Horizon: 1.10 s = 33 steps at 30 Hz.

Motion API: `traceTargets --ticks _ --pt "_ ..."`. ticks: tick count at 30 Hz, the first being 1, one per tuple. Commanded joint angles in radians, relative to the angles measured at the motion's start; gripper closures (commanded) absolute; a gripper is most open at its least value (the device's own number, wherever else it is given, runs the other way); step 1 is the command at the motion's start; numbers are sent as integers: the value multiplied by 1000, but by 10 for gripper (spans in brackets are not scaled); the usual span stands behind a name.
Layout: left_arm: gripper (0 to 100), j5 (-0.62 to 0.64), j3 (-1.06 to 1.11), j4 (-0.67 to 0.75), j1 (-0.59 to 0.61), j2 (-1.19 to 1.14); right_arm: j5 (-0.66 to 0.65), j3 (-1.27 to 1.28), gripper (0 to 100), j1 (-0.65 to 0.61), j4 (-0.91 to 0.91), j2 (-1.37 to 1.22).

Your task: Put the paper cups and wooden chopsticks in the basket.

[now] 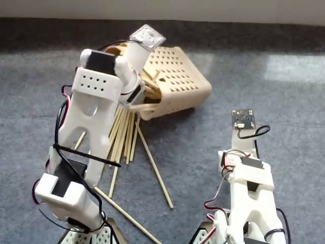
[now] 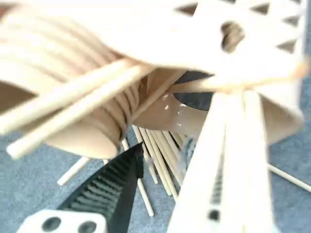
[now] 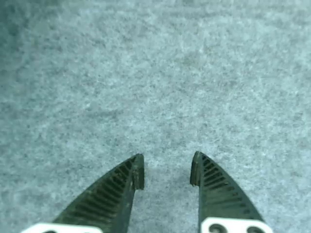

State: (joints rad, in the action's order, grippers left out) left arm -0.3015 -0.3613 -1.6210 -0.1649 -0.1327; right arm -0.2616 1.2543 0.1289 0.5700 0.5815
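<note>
Cream basket (image 1: 177,81) on its side, with paper cups (image 2: 63,63) and wooden chopsticks (image 1: 150,76) inside. Left gripper (image 1: 138,99) at its mouth, grip unclear; right gripper (image 3: 166,170) with jaws spread.

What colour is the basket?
Cream, perforated with rows of small holes; the basket shows best in the high view.

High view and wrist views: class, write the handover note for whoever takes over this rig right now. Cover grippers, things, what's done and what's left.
Left gripper: at the mouth of the basket, which lies tipped on its side; grip unclear.
Right gripper: open over bare carpet, holding nothing.
Cups: stacked at the basket's mouth.
Chopsticks: most lie loose on the carpet beside the basket; a few poke from its mouth.
Done: cups seemingly in.
Left: right the basket, gather the chopsticks.
</note>
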Motion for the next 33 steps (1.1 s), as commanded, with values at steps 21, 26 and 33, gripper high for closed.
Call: traceTargets --ticks 21,26,33 --pt "829 138 -1043 75 -266 -616 -8 -1 832 -2 -16 10" --pt "829 138 -1082 213 -314 -651 -8 -1 832 -1 -16 10" --pt "837 138 -1073 351 -344 -661 -9 -1 832 -1 -16 10"
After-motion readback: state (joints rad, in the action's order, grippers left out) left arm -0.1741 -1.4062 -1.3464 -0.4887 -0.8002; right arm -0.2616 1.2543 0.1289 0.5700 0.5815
